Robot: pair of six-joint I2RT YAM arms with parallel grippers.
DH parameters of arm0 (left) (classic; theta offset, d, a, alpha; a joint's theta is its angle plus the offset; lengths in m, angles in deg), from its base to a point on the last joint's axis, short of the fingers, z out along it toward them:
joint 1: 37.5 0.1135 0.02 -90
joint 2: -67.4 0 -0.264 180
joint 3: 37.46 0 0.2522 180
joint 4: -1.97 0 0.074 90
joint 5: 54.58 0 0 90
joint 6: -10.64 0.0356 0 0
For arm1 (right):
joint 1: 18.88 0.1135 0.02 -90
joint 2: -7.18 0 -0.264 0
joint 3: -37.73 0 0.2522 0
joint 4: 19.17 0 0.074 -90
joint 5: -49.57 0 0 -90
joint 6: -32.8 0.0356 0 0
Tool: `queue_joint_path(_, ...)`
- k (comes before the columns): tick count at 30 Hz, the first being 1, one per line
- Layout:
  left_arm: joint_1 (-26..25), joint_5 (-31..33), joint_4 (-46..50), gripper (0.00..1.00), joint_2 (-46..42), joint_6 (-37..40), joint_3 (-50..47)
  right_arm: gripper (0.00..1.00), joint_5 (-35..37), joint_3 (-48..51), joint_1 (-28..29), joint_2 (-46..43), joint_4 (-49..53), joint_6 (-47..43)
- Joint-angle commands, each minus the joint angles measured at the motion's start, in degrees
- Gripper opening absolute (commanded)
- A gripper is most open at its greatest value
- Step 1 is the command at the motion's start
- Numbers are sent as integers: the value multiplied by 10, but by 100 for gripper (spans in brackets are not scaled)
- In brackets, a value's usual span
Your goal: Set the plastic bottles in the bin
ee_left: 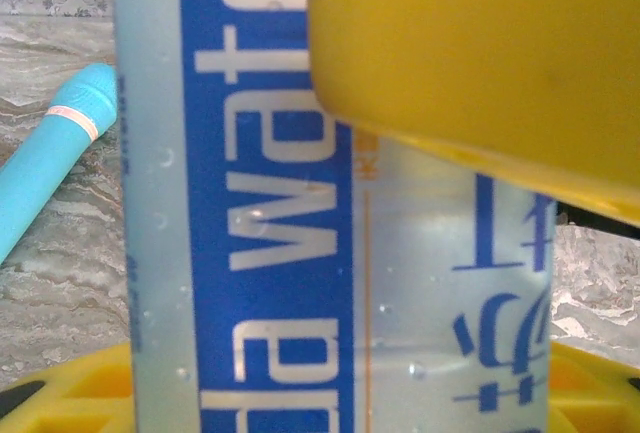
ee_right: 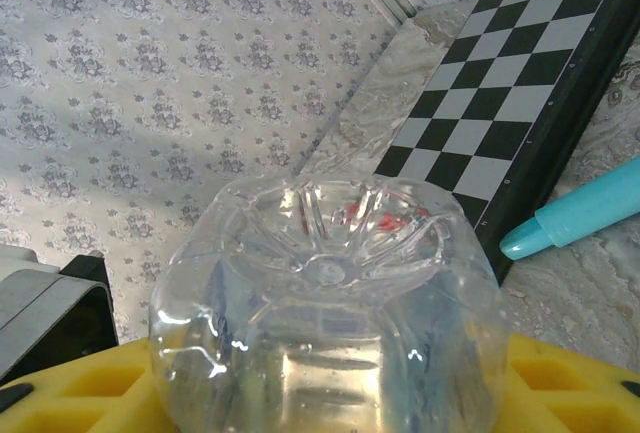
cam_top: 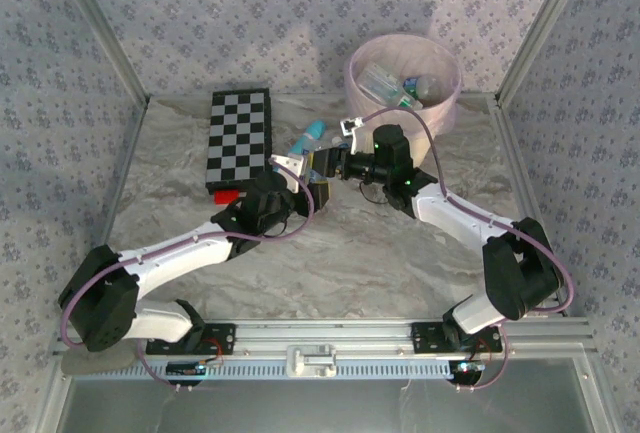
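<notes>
Clear plastic bottle (ee_left: 250,253) looks light, thin and slippery, so hold its middle softly. At the middle of the top view, the left gripper (ee_left: 450,253) pinches it. The right gripper (cam_top: 345,165) is at its bottom, but I cannot tell if it grips.

Bright, even light; soft shadow on back wall (cam_top: 420,8). L wrist close-up blurry; glints on bottle (ee_right: 325,293) base.

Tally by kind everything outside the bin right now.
Clear blue-labelled bottle: 1
Teal wand: 1
Checkerboard: 1
Small red piece at the checkerboard's near edge: 1
Total: 4
</notes>
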Motion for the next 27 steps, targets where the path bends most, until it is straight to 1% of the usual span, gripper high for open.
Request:
queue_joint_path(1, -6, -24, -30, 59, -21, -2, -2, 57, -12, -16, 0, 6, -21, -2)
queue_joint_path(2, -6, -25, -30, 62, -21, -3, -1, 56, -11, -16, 0, 6, -21, -1)
queue_joint_path(5, -6, -23, -29, 81, -24, -9, 0, 54, -8, -12, -1, 3, -23, -2)
queue_joint_path(6, -5, -19, -27, 86, -27, -12, 0, 53, -8, -12, -2, 1, -22, -3)
queue_joint_path(8, -5, -8, -24, 90, -35, -13, -2, 53, -6, -12, -5, -6, -14, -10)
queue_joint_path(11, 0, 4, -20, 91, -54, -15, -8, 53, 5, -14, -13, -22, 11, -29)
queue_joint_path(14, 11, 23, -20, 94, -77, -27, -22, 52, 23, -27, -24, -45, 64, -65)
queue_joint_path(19, 46, 71, 10, 98, -105, -61, -40, 54, 93, -48, -40, -108, 164, -145)
queue_joint_path(21, 70, 103, 57, 99, -108, -92, -36, 54, 125, -59, -47, -136, 200, -175)
queue_joint_path(23, 97, 114, 97, 100, -107, -131, -35, 54, 135, -68, -62, -164, 220, -189)
queue_joint_path(27, 149, 86, 119, 100, -98, -196, -56, 52, 125, -98, -105, -203, 228, -204)
